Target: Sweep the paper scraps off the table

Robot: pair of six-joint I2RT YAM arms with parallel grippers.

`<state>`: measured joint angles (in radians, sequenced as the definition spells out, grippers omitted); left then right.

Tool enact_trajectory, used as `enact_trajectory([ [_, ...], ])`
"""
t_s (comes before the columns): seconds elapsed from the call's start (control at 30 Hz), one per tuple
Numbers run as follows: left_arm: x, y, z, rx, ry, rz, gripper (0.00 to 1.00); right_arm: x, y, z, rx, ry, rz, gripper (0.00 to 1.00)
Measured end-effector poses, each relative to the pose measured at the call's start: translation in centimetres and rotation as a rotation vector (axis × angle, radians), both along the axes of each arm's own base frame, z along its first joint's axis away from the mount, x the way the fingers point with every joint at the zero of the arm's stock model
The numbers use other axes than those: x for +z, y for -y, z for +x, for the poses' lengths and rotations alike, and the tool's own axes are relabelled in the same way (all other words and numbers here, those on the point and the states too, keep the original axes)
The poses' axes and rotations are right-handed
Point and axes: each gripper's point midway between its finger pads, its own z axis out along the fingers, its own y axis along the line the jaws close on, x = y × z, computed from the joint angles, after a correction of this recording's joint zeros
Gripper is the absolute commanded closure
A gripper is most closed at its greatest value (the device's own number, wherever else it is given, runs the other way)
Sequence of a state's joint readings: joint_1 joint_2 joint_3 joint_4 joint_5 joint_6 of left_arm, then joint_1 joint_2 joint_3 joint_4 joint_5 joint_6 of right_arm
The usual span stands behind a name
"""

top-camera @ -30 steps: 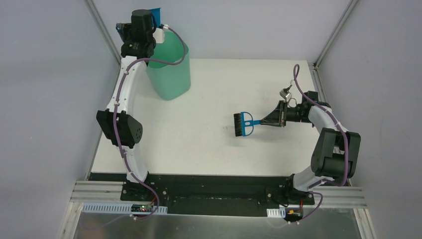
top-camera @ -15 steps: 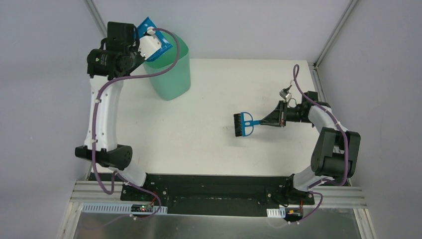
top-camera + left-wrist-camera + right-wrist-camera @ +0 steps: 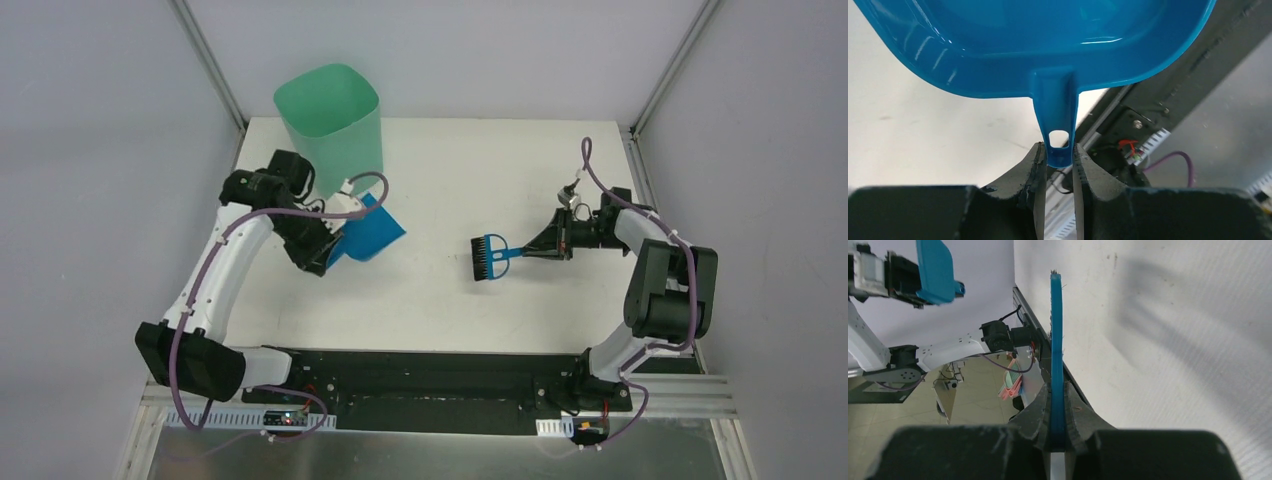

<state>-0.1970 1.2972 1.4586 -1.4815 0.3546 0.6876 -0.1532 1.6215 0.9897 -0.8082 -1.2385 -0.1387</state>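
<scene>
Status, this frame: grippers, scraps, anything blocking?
Left gripper shut on dustpan handle. Right gripper shut on brush. No paper scraps visible on table. Nothing blocking.

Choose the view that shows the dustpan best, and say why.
Top view: the dustpan shows nearly whole, near the bin. Left wrist crops it, showing only its back and the handle in the left gripper. Right wrist catches it small, side-on, far off.

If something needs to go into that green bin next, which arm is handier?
Left, probably: the left end effector grips the blue dustpan near the bin; the right end effector holds the brush across the table.
</scene>
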Motion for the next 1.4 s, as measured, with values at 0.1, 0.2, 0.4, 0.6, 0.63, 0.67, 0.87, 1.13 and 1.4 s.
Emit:
enact_trajectory([
  [0.1,-3.3,1.3,-2.7,-0.068,-0.12,-0.014,0.89,-2.0,0.0,0.2,0.006,-0.073,-0.032,1.0],
  [0.2,-5.7,2.0,-4.4,-0.113,-0.188,-0.011,0.89,-3.7,-0.6,0.1,0.037,-0.146,-0.052,1.0],
  [0.4,-10.0,3.0,-5.2,-0.151,-0.285,0.015,0.87,-6.4,-2.8,-0.8,0.144,-0.249,-0.099,1.0],
  [0.6,-13.8,3.8,-3.9,-0.173,-0.342,0.086,0.71,-8.1,-2.7,-1.2,0.16,-0.292,-0.147,0.9],
  [0.63,-14.4,4.0,-3.7,-0.181,-0.352,0.104,0.67,-8.4,-2.6,-1.2,0.16,-0.299,-0.152,0.88],
  [0.67,-14.9,4.1,-3.6,-0.189,-0.366,0.124,0.63,-8.5,-2.5,-1.2,0.159,-0.307,-0.157,0.84],
  [0.87,-17.0,4.9,-2.5,-0.203,-0.409,0.21,0.02,-9.2,-1.9,-1.0,0.159,-0.309,-0.219,0.67],
  [1.13,-16.5,4.6,-1.9,-0.188,-0.363,0.227,0.01,-10.3,1.2,-0.5,0.125,-0.238,-0.498,0.32],
  [1.4,-12.9,4.3,-0.3,-0.139,-0.126,0.143,0.01,-8.1,5.0,2.0,-0.001,-0.057,-0.688,0.17],
])
